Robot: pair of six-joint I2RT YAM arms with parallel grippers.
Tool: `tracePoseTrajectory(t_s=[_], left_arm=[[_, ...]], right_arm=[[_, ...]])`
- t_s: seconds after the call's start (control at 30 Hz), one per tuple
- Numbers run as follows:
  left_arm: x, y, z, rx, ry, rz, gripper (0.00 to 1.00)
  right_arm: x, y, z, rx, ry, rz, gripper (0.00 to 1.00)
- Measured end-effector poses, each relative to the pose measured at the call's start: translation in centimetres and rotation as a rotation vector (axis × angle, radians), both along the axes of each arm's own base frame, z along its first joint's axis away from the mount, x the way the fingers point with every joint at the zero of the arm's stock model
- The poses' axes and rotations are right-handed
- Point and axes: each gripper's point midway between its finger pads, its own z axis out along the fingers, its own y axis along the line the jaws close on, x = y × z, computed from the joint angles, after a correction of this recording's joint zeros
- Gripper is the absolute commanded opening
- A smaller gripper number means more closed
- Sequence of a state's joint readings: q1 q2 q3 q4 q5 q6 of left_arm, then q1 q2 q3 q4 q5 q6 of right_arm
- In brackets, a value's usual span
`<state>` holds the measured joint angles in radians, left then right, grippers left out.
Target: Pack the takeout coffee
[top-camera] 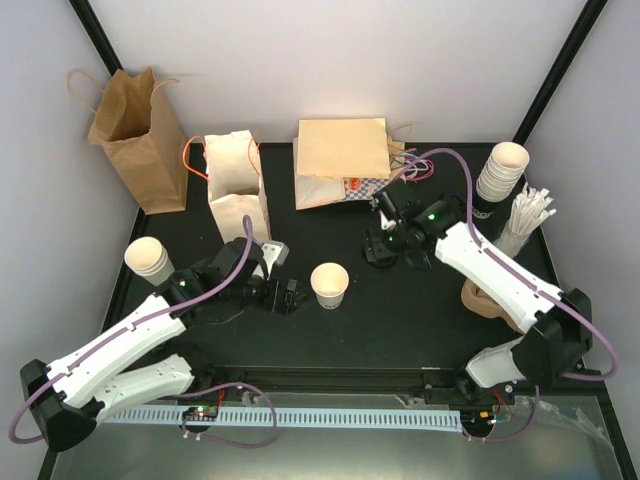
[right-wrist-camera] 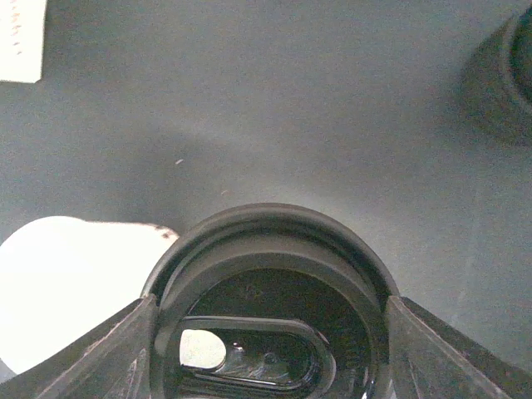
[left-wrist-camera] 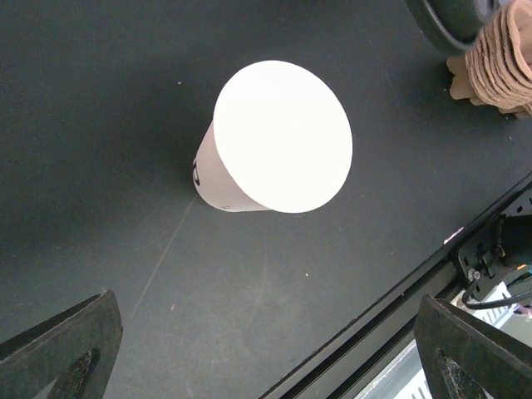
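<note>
A lone cream-white paper cup [top-camera: 330,285] stands upright mid-table with its top open and no lid on it. The left wrist view shows the cup [left-wrist-camera: 278,137] from above. My left gripper [top-camera: 285,297] hovers just left of it, open and empty [left-wrist-camera: 270,353]. My right gripper [top-camera: 383,248] hovers up and to the right of the cup, shut on a round black lid [right-wrist-camera: 270,283] that fills the space between its fingers [right-wrist-camera: 91,357]. A white blur at the lower left of the right wrist view may be the cup. The takeout coffee, as a cup with its lid on, shows in no view.
A brown paper bag [top-camera: 140,140] and a white bag [top-camera: 235,185] stand at the back left. A tan bag [top-camera: 340,160] lies flat at the back middle. Cup stacks sit at the left [top-camera: 148,258] and right [top-camera: 500,170], with white sticks [top-camera: 528,215] and brown sleeves [top-camera: 485,298] at the right.
</note>
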<state>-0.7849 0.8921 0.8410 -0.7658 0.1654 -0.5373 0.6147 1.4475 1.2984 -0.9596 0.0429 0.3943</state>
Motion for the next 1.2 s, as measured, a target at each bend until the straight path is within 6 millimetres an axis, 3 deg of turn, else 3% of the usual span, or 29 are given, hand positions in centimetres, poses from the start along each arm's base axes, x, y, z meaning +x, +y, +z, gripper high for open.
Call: tracePoseTrajectory(t_s=[0.17,0.4,0.57,0.83,1.2], left_arm=[[0.3,-0.5,-0.7,-0.038,0.015,0.019,0.99],[1.7,0.0,-0.5,-0.074,0.009,0.074,0.99],[2.8,0.8,-0.1,-0.112,0.003,0.113,0.98],[3.5,1.6,-1.5,-0.186,0.062,0.147,0.91],[3.9,1.6,-1.7,-0.257,0.108,0.137,0.87]], right_arm=[[-3.4,2.3,0.8,0.046,-0.002,0.112,0.73],[-6.4,5.5,0.7,0.065,0.004,0.25,0.73],[-7.7,6.7,0.1,0.056,0.011,0.317,0.74],[-8.4,8.7,-1.4,-0.006,0.016,0.39,0.74],[-6.6,10.6,-2.6,-0.086,-0.028,0.412,0.74]])
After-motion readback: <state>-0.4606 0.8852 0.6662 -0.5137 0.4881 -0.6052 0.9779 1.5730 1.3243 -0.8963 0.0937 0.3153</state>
